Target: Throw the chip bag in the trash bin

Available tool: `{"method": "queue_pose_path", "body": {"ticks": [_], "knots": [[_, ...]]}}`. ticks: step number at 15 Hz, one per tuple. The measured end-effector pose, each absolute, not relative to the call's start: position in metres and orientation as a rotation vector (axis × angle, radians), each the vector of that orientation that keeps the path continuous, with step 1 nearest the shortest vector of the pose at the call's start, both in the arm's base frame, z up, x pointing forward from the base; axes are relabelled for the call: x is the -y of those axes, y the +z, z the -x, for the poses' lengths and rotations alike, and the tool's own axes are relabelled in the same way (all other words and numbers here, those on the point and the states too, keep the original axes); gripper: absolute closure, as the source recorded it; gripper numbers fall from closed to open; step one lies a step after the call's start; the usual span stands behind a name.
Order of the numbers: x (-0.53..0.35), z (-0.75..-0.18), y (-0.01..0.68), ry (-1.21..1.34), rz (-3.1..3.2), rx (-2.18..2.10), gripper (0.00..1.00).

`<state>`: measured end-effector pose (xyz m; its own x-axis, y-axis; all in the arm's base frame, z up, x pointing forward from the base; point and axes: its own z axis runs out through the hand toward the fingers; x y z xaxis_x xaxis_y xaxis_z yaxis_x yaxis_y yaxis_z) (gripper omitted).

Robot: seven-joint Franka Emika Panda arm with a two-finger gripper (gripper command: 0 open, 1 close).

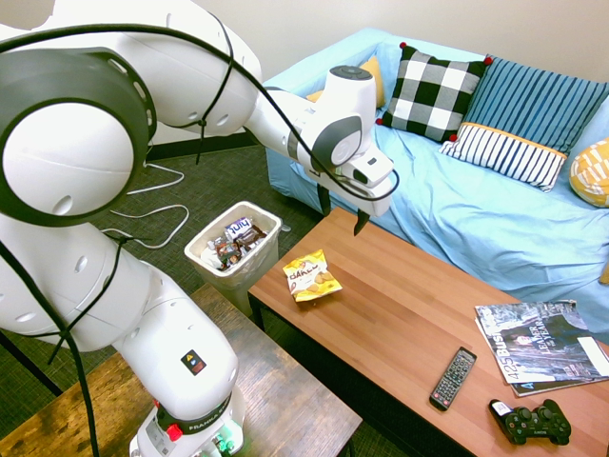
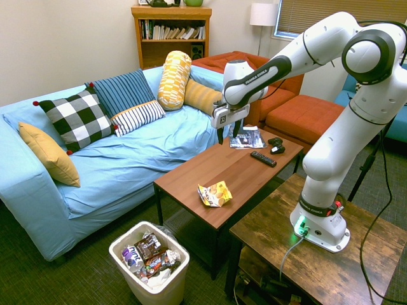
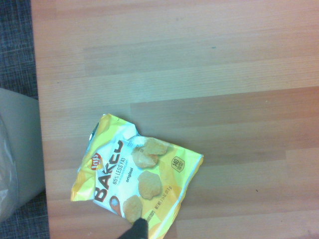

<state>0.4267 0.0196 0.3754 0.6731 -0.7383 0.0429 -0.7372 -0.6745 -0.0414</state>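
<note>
Sofa (image 2: 127,152), blue cover, runs along the far long edge of the coffee table (image 2: 241,168); that side is walled off for any sweep of the arm. The near long edge and the bin-side short edge are open.

Coffee table: bare wood over most of its top. Clutter sits only at the far end from the bin: magazines (image 1: 542,345), remote (image 1: 454,377), game controller (image 1: 531,424), all well apart from the bag. Likely no obstacle to a straight descent.

Trash bin (image 1: 202,249): on the floor just off the short edge of the table, rim below table height, already holding dark and white wrappers. Judged: placed so a bag carried past that edge can simply be dropped in.

Chip bag (image 1: 313,276): lies flat, label up, on the table near the corner closest to the bin, just inside the short edge. In the wrist view the chip bag (image 3: 137,177) is slightly skewed to the wood grain, with the table edge and bin wall close by.

Gripper (image 1: 343,211): hangs above the table, pointing down, fingers spread apart, nothing between them. It sits higher than and inboard of the bag, toward the sofa side. Step in hand, judged: approach, grasp not yet made. Flat crinkly foil may slide under the pads; pinch a raised fold.
</note>
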Motion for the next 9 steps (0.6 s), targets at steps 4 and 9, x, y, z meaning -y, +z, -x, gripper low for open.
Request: {"method": "queue_pose_path", "body": {"ticks": [4,9], "knots": [[-0.03,-0.432,0.363,-0.054,2.863,-1.257,0.0],[-0.074,-0.473,0.301,0.045,2.788,-1.425,0.0]]}}
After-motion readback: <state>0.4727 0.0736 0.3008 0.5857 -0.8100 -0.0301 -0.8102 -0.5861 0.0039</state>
